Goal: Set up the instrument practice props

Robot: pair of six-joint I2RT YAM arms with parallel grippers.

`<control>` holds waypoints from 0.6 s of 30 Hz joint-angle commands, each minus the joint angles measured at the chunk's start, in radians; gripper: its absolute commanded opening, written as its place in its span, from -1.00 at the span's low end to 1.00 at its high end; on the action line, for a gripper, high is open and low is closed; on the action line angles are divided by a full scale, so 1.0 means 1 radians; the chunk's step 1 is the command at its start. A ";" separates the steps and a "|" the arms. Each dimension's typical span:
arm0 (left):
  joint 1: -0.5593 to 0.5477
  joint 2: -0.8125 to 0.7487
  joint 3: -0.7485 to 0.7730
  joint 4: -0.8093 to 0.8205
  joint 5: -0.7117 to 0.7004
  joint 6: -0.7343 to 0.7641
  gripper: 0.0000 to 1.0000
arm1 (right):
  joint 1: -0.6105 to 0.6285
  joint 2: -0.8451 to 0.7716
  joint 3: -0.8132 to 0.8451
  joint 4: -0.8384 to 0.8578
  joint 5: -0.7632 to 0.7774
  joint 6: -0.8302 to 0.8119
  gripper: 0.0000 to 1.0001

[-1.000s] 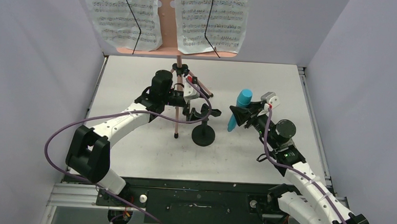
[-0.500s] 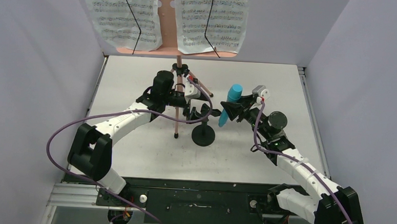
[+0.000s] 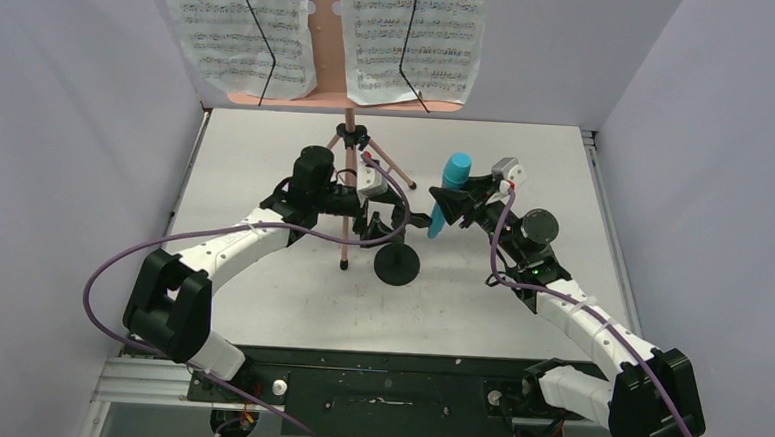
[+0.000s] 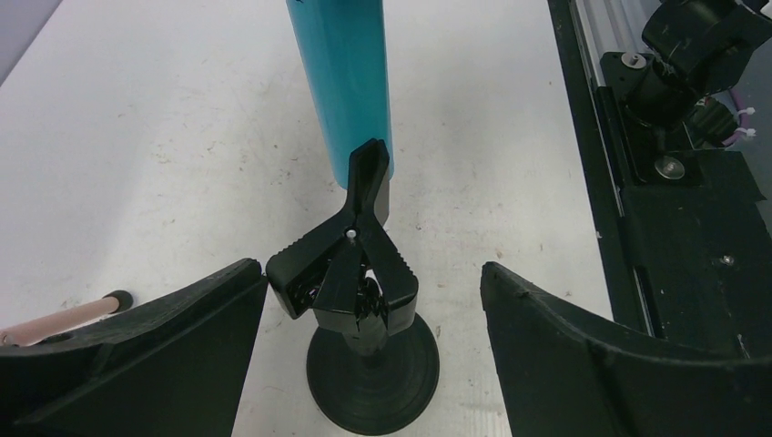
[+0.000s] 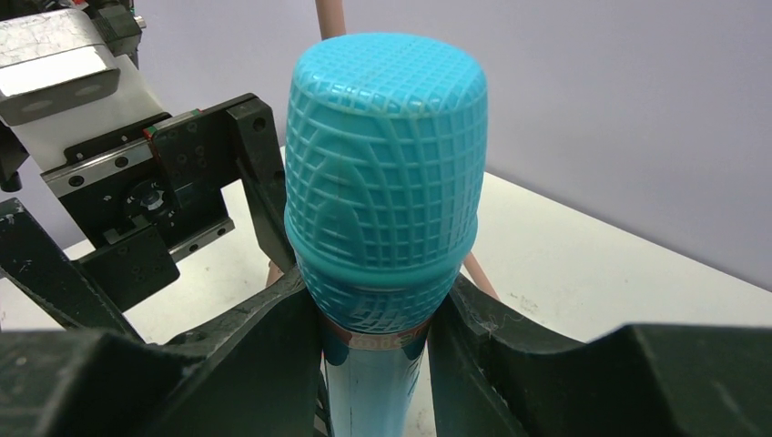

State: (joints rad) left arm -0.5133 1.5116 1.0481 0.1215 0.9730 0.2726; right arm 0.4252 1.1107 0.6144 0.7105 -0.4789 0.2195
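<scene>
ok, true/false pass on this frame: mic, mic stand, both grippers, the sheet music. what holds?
1. The right gripper has its fingers shut on the microphone. True.
2. The microphone sits in the clip of the mic stand. False: the clip is empty, and the microphone is held just beyond it.
3. The left gripper is clamped on the mic stand. False: its fingers are open, one on each side, not touching it.
4. Both sheet-music pages are on the music stand. True.
5. The mic stand is tipped over. False: it stands upright on its round base.
</scene>
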 commanded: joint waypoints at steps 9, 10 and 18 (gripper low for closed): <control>0.015 -0.020 0.013 0.122 -0.037 0.013 0.79 | -0.001 -0.070 0.012 0.011 0.002 -0.069 -0.89; 0.015 -0.012 0.021 0.126 -0.030 0.019 0.79 | -0.001 -0.082 0.007 0.000 0.007 -0.070 -0.89; 0.014 0.049 0.065 0.152 0.041 0.014 0.78 | 0.003 -0.135 -0.021 -0.032 -0.006 -0.073 -0.89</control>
State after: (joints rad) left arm -0.5037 1.5345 1.0561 0.2153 0.9516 0.2745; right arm 0.4252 1.0069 0.6037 0.6426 -0.4721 0.1650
